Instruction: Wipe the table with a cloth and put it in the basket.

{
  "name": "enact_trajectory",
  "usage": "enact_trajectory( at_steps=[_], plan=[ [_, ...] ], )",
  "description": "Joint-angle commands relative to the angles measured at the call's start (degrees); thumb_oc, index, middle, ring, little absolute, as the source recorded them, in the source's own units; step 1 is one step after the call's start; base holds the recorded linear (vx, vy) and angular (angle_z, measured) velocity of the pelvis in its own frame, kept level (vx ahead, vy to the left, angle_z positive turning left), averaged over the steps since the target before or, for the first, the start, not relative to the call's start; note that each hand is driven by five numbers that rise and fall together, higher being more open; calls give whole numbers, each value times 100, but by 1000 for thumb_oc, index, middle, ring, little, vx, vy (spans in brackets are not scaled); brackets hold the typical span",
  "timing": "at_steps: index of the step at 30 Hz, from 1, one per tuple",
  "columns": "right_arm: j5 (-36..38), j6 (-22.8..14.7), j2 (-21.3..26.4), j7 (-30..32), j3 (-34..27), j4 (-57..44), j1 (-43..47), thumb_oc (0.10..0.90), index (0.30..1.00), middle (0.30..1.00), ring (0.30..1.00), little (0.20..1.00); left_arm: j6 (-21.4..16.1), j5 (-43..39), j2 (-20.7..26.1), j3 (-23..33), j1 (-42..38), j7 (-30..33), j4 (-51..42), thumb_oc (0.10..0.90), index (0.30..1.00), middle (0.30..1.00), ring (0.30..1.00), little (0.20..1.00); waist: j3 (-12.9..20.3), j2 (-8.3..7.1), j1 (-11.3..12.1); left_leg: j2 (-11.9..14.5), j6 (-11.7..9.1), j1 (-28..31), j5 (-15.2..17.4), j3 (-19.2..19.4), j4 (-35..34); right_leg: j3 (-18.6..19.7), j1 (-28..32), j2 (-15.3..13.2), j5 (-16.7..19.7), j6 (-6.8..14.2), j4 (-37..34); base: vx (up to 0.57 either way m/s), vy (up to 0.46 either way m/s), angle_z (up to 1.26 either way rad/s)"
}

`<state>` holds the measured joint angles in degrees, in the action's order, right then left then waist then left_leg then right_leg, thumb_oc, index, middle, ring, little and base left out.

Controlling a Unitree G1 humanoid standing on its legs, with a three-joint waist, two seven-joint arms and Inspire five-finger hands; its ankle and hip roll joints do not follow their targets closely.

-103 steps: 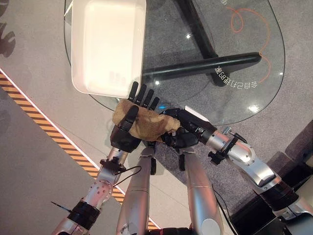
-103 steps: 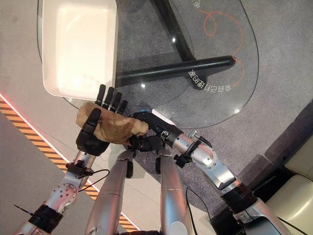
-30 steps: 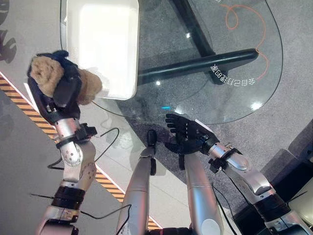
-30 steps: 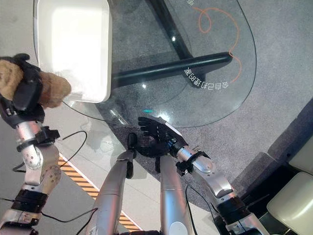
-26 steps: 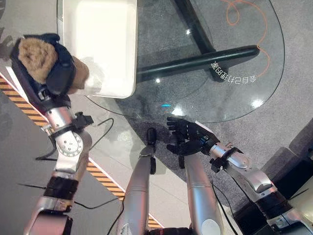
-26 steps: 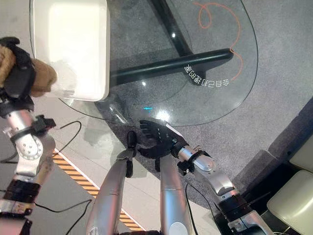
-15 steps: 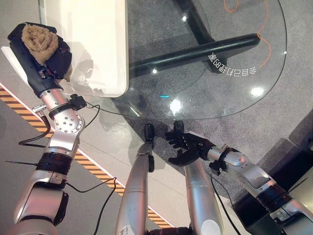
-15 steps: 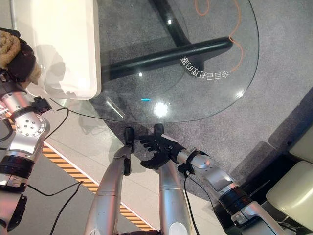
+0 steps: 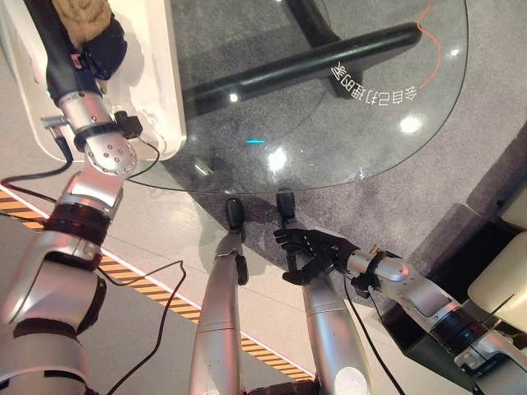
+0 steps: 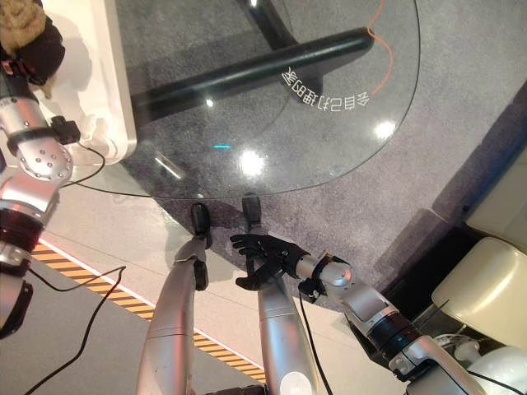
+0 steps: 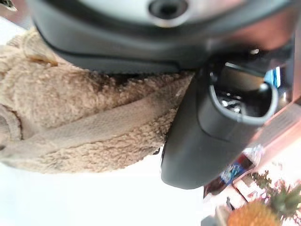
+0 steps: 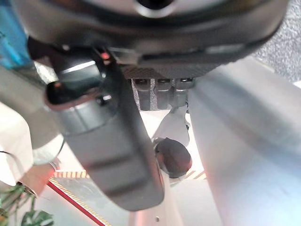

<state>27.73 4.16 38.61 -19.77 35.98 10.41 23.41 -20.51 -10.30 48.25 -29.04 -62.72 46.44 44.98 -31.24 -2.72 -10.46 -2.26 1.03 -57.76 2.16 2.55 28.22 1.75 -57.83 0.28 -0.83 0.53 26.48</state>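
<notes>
**A:** What is the surface like, and the room around it?

**B:** A round clear glass table top [image 9: 346,123] on a black metal base [image 9: 296,62] whose bars show through the glass. White lettering and a thin orange line are printed near the table's far right edge, and ceiling lights glint off the glass. Under and around the table lies a grey carpet [image 10: 461,115]. On the robot's left the floor turns to pale smooth tiles crossed by a yellow-and-black striped floor tape [image 9: 165,292]. A cream cushioned seat [image 10: 486,296] stands at the right edge.

**B:** At the table's left side sits a shallow white rectangular plastic basket [image 9: 169,74], its corner overhanging the glass rim.

**A:** And the cloth?

**B:** The tan fuzzy cloth [image 9: 82,18] is bunched in the left hand [image 9: 103,45], held up over the basket. In the left wrist view the cloth [image 11: 80,122] is bundled against the palm, with the dark thumb [image 11: 197,136] curled round its side and white basket beneath it.

**A:** The other hand?

**B:** The right hand [image 9: 317,253] hangs low, near the robot and off the table's near edge, fingers loosely spread and holding nothing.
</notes>
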Motion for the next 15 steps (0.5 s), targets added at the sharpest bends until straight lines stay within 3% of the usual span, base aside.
enact_trajectory(
  at_steps=[1, 4, 9, 15],
  plan=[
    [388, -315, -52, -251, 262, -194, -389, 800, 900, 900, 900, 900, -207, 396, 741, 146, -573, 295, -198, 100, 300, 300, 300, 200, 144, -123, 138, -85, 337, 261, 189, 292, -128, -1, 146, 303, 545, 36, -466, 0, 0, 0],
    [459, -400, -65, -253, 279, -201, -384, 800, 900, 900, 900, 900, -5, 647, 755, -53, -795, 305, -12, 100, 300, 300, 300, 200, 144, -155, 96, -79, 332, 212, 201, 302, -134, -1, 107, 308, 590, 61, -508, 0, 0, 0],
    [553, -546, -87, -244, 268, -119, -353, 800, 900, 900, 900, 900, 1070, 814, 905, -574, -1360, -205, 729, 100, 300, 300, 300, 200, 144, -193, 16, -68, 314, 137, 211, 304, -180, -6, 23, 294, 671, 114, -589, -10, -16, -4],
    [578, -667, -102, -127, 291, -139, -393, 800, 900, 900, 900, 900, 1456, 309, 938, -641, -1411, -576, 1174, 100, 300, 300, 300, 200, 144, -233, -15, -78, 312, 95, 221, 276, -235, -31, -17, 275, 724, 150, -685, -3, -34, -3]
  ],
)
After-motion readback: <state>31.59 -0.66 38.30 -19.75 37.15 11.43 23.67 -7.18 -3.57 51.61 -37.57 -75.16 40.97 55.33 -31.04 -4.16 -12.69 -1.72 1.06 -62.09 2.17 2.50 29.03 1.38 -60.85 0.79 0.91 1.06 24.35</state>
